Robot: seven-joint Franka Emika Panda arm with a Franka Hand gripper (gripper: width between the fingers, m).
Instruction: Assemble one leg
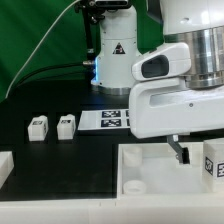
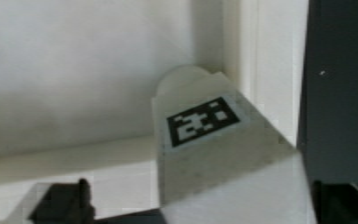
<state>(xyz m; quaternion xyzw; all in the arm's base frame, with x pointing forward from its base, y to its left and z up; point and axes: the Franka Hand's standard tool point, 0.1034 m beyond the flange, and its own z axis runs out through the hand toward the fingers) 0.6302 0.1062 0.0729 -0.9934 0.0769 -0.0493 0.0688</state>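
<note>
Down at the near edge of the black table, toward the exterior view's right, I see the arm's white wrist housing hanging over the large white tray, with the gripper reaching down inside its raised rim. From the exterior view only one dark finger shows below the housing, and a tagged white block stands just beside it at the picture's right edge. Through the wrist view I see a leg rising tilted between the dark fingertips, its black-and-white tag facing the camera, the tray's white floor behind it and a strip of black table past the tray wall. I read the gripper as open around this leg, with a clear gap between the left finger and the leg. Two more legs stand side by side near the table's middle, toward the exterior view's left, well apart from the tray. Behind them lies the marker board, at the foot of the robot base.
</note>
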